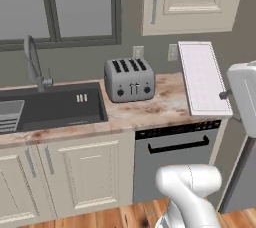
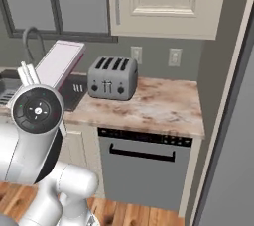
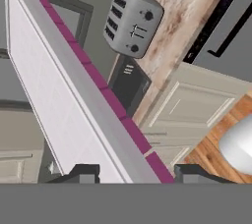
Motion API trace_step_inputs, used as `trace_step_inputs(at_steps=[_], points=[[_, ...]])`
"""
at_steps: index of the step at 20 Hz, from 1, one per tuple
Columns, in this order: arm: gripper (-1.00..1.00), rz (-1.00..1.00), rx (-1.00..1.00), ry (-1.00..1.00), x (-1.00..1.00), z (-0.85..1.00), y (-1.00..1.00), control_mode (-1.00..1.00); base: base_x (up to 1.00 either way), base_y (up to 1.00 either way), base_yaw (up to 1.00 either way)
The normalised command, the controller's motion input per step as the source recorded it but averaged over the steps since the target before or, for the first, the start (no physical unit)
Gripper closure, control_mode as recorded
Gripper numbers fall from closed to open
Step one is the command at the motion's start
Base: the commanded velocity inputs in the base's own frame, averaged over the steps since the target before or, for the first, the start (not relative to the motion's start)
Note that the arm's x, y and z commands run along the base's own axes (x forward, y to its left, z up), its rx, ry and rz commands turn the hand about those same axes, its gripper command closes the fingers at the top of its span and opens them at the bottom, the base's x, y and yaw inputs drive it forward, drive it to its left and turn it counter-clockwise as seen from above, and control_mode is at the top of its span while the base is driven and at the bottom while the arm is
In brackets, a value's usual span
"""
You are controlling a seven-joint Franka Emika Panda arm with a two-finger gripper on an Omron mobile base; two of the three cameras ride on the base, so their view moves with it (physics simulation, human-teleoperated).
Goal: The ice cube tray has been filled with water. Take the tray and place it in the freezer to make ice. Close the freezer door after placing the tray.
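No readable writing anywhere — toaster [image 3: 132, 21] dials too blurry. Ice cube tray [image 3: 64, 95] sits between the two fingers [image 3: 81, 173], clamped on its edge, lifted off the table [image 1: 170, 104] — seen up in the air right of the toaster, above the table edge.

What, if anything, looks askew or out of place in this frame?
The ice cube tray is off the counter, held in the air between the jaws and steeply tilted, which looks odd for a tray meant to hold water. No spill is visible. The toaster stands upright on the counter, and nothing there looks damaged.
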Motion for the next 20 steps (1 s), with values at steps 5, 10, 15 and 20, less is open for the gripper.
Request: trace_step_inputs(at_steps=[5, 10, 15, 20], points=[[1.0, 0.0, 0.0, 0.0, 0.0, 0.0, 0.0, 1.0, -1.0, 0.05, 0.0], [1.0, 0.0, 0.0, 0.0, 0.0, 0.0, 0.0, 1.0, -1.0, 0.0, 0.0], [1.0, 0.0, 0.0, 0.0, 0.0, 0.0, 0.0, 1.0, -1.0, -0.17, 0.0], [1.0, 0.0, 0.0, 0.0, 0.0, 0.0, 0.0, 1.0, -0.9, -0.85, -0.01]])
